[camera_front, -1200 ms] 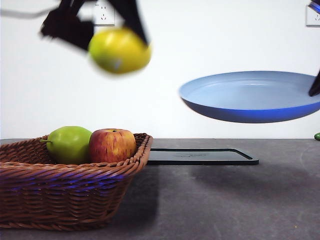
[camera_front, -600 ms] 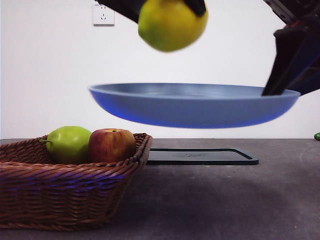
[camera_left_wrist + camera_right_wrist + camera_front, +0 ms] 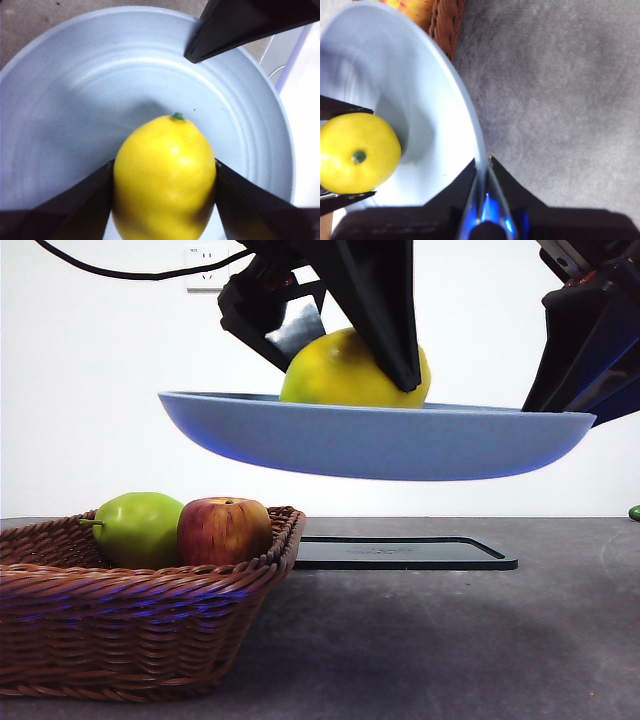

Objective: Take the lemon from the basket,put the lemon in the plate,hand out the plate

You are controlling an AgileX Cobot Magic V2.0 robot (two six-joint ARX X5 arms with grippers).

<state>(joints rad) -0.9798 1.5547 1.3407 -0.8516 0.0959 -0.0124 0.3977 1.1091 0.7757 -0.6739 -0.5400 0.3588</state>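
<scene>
**Lemon lowered into the held plate**

Nearest, the basket [image 3: 140,610] sits on the table with a green fruit [image 3: 138,528] and an apple [image 3: 224,530] left inside. Above and behind it, I hold the plate [image 3: 380,440] level in mid-air so it can catch the fruit: my right gripper [image 3: 483,167] is pinched shut on its rim. My left gripper [image 3: 164,192] has both jaws pressed against the lemon [image 3: 165,190], which sits low inside the plate; I cannot tell whether it touches the bottom.
</scene>
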